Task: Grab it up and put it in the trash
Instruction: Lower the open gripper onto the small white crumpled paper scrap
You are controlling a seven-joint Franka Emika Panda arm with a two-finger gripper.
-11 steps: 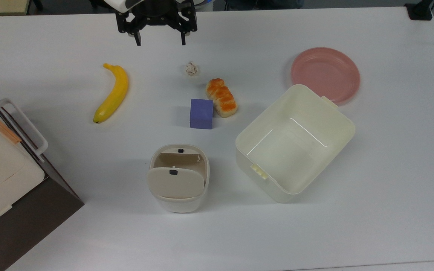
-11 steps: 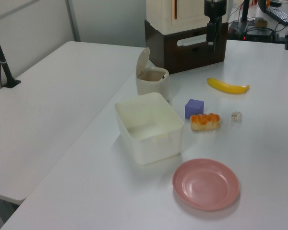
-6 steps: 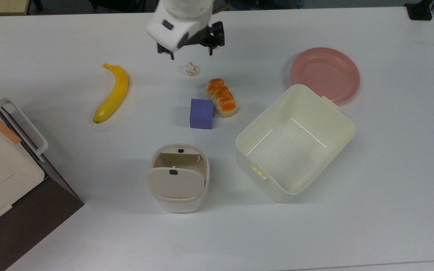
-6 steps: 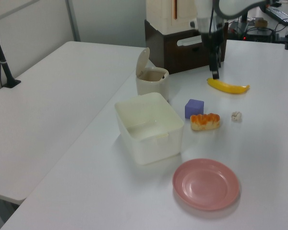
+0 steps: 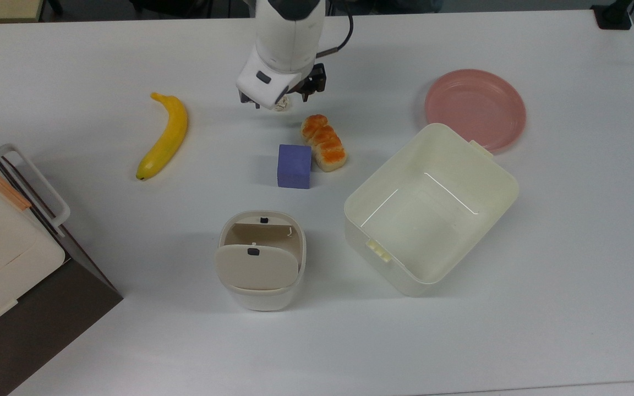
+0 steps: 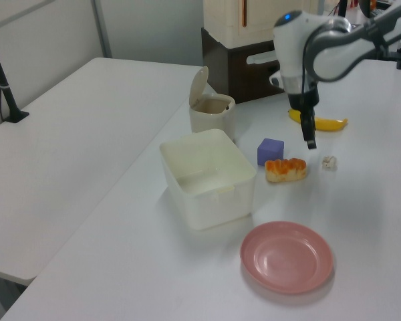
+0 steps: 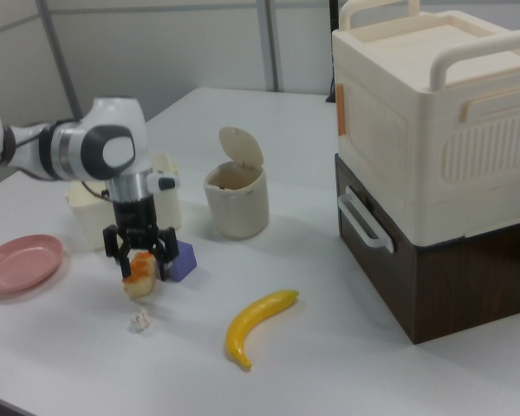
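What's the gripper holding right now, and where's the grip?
Nothing. The gripper is open and hangs above the table; the paper wad lies loose on the surface below it, untouched.

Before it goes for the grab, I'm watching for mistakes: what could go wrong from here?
1. The paper wad is tiny, and the open gripper hangs above the table; slightly off on the way down, the fingers may close on nothing or flick it away.
2. The bread and purple block lie close by on the way to the trash bin; a low carry could knock them.
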